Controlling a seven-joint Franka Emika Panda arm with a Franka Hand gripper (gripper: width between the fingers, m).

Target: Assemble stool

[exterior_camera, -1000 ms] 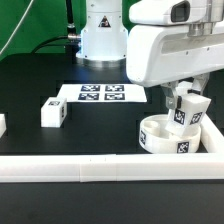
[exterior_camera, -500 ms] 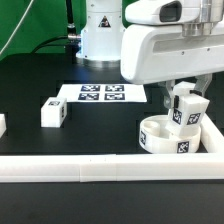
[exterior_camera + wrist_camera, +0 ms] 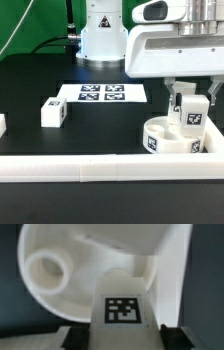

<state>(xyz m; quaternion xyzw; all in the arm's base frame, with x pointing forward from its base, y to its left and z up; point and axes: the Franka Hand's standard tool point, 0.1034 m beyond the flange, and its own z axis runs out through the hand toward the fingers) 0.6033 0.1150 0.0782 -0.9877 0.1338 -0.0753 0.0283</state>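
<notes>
1. The hand is closed on a leg block, with one finger on each side. It hangs at the exterior view's right, under the arm's big white wrist housing.
2. The held leg block is white and stands roughly upright, with a black-and-white tag facing the exterior camera. Its lower end dips inside the rim of the seat disc.
3. The seat disc lies flat on the black tabletop, hollow side up, at the exterior view's right. It sits just behind the long white border rail, and tags show on its outer wall.
4. In the wrist view, the block's tagged face runs out from between the dark fingers toward the inside of the disc. A round socket in the disc is open and lies off to one side of the block.
5. I cannot tell whether the block's far end sits in a socket or only rests against the disc.
6. A second leg block lies on the tabletop toward the exterior view's left, well apart from the disc. A tag shows on its top face.
7. A small white piece is cut off at the exterior view's left edge, and I cannot tell what it is.
8. The marker board lies flat in front of the arm base.
</notes>
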